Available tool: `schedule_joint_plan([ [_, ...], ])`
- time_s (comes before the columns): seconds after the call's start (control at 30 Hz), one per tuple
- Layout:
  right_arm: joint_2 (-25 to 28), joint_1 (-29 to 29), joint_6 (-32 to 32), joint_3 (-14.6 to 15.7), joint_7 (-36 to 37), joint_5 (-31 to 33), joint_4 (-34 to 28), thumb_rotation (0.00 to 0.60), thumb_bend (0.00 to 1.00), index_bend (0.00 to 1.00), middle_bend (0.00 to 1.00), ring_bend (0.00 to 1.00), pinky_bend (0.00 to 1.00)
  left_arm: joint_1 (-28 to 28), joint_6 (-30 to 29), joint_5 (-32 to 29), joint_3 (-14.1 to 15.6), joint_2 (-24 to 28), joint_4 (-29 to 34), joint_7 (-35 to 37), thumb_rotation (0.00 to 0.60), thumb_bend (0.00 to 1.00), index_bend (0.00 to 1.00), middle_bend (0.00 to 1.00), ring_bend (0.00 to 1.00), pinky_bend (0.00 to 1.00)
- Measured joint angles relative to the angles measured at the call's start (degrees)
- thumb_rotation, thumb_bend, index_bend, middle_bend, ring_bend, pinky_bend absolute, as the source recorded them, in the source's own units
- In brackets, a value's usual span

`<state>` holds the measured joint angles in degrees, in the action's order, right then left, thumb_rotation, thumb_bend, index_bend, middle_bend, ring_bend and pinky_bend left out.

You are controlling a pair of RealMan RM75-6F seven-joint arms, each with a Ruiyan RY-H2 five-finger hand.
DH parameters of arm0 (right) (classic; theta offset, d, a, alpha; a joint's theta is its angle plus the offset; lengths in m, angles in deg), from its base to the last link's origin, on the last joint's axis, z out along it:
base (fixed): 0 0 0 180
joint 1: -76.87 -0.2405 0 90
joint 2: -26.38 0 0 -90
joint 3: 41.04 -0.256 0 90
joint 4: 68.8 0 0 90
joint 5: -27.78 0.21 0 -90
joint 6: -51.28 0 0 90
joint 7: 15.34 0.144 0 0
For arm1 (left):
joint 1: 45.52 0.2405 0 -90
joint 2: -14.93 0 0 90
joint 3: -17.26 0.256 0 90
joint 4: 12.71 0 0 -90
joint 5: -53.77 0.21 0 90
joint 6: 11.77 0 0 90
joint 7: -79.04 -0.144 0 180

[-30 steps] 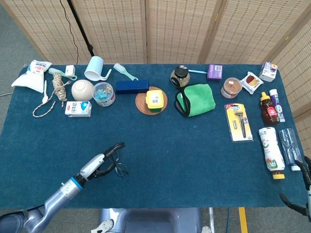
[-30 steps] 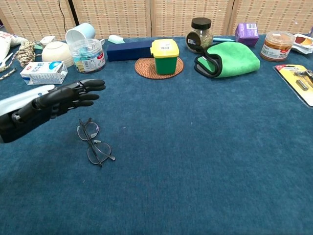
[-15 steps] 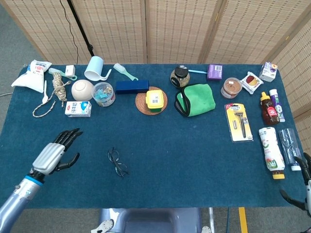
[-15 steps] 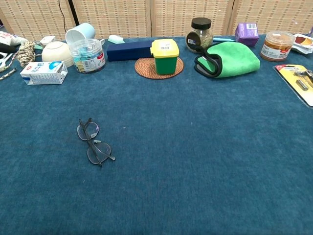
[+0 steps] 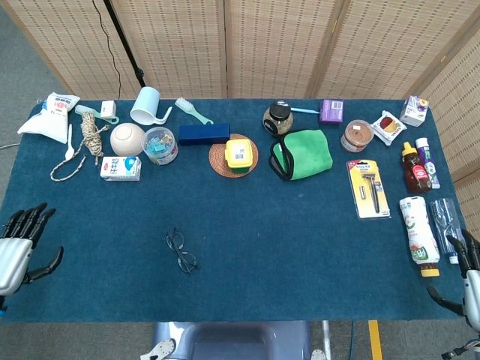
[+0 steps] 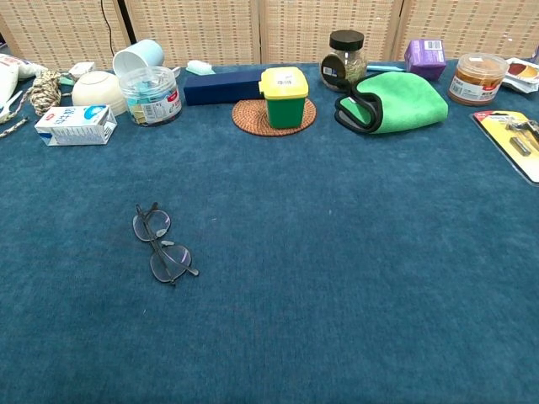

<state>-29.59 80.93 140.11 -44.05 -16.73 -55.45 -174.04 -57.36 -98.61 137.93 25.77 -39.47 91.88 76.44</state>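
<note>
A pair of dark-framed glasses (image 5: 181, 252) (image 6: 162, 245) lies folded on the blue table, left of the middle and near the front. My left hand (image 5: 16, 245) hovers at the table's front left corner, fingers spread, holding nothing, well away from the glasses. At the front right corner my right hand (image 5: 469, 279) shows at the frame edge, fingers apart and empty, just below a clear plastic bottle (image 5: 447, 223) and a white bottle (image 5: 418, 233). Neither hand appears in the chest view.
Along the back stand a milk carton (image 5: 120, 168), bowl (image 5: 127, 139), clip jar (image 5: 159, 145), blue box (image 5: 203, 133), yellow-green tub on a coaster (image 5: 238, 155), green cloth (image 5: 303, 154) and jars. A razor pack (image 5: 368, 189) and sauce bottle (image 5: 415, 169) lie at right.
My left hand drew back from beside the glasses to the front left corner, leaving them on the table. The right hand barely moved.
</note>
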Motion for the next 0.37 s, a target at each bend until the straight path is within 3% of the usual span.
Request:
schedule_joint_plan([
  [0.37,-1.25,-0.44,0.20,-0.09,-0.01,-0.75,1.04,0.600,0.22,0.10,0.00,0.00,0.00,6.62,-6.00,3.67,1.20,1.64,1.13,-2.24,0.088,0.39,0.00,0.00,0.00,0.00],
])
